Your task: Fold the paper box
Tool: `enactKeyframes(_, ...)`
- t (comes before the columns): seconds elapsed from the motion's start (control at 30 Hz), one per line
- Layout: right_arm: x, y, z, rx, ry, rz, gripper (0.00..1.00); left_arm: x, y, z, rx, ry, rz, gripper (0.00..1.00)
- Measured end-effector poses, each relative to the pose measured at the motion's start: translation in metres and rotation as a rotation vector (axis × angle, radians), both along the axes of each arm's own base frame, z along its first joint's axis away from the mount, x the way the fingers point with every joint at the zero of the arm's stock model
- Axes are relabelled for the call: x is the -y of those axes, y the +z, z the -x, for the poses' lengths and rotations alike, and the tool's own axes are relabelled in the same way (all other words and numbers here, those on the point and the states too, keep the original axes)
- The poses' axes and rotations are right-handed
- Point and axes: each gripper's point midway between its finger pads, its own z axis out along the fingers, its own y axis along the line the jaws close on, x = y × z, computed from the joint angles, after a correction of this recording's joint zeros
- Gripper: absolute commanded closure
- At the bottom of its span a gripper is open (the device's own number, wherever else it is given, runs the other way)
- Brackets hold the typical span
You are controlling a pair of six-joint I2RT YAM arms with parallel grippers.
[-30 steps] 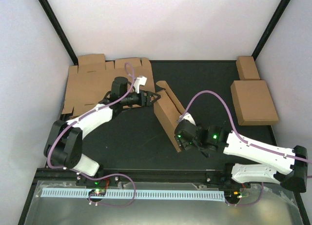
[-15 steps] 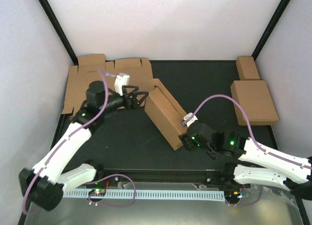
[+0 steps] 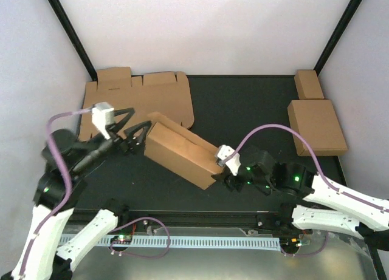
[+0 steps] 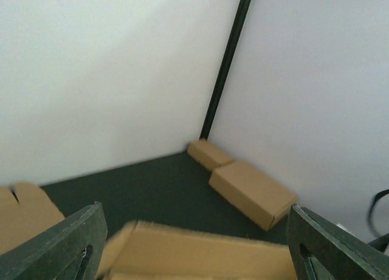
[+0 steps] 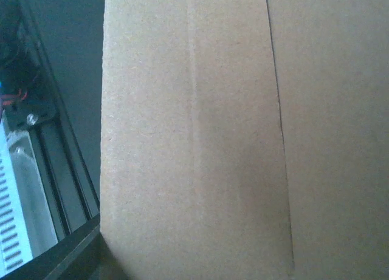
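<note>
White-walled booth, black tabletop (image 3: 255, 110). Paper box (image 3: 182, 151) mid-tabletop, part folded, long slab lying askew. Likely light, stiff across panels, weak at creases; best held at short ends. Left gripper (image 3: 138, 125) just beside left end, jaws apart. Right gripper (image 3: 222, 174) at right end, jaws hidden, cannot tell. Count: one part-folded box; flat cardboard (image 3: 140, 98) at far-left corner, layers unclear; two closed boxes by right edge, small box (image 3: 309, 84), bigger box (image 3: 316, 127)

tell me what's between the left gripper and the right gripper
The partly folded paper box spans the gap from the left gripper to the right gripper; the top view shows it.
</note>
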Motion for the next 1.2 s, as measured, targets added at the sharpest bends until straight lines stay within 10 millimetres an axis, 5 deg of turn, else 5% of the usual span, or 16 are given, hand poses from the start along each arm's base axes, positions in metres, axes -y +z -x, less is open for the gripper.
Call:
enactKeyframes(0.13,-0.015,-0.013,0.006,0.025,0.127,0.074,0.52,-0.024,0.045,0.041,0.107,0.037,0.038,0.16)
enactKeyframes(0.27,-0.024,-0.031,0.01,0.03,0.218,0.153,0.51,-0.035,0.057,0.057,0.134,0.065,0.042,0.16)
enactKeyframes(0.67,-0.025,-0.064,0.012,0.006,0.297,0.311,0.37,-0.029,-0.022,0.025,-0.066,0.102,-0.065,0.16)
enactKeyframes(0.8,-0.029,-0.072,0.011,-0.004,0.304,0.32,0.28,-0.027,-0.032,0.021,-0.088,0.099,-0.076,0.16)
enactKeyframes(0.93,-0.034,-0.073,0.01,0.0,0.302,0.305,0.02,-0.024,-0.042,0.017,-0.105,0.094,-0.082,0.16)
enactKeyframes(1.2,-0.033,-0.075,0.003,0.015,0.269,0.317,0.0,-0.02,-0.061,0.011,-0.148,0.082,-0.095,0.16)
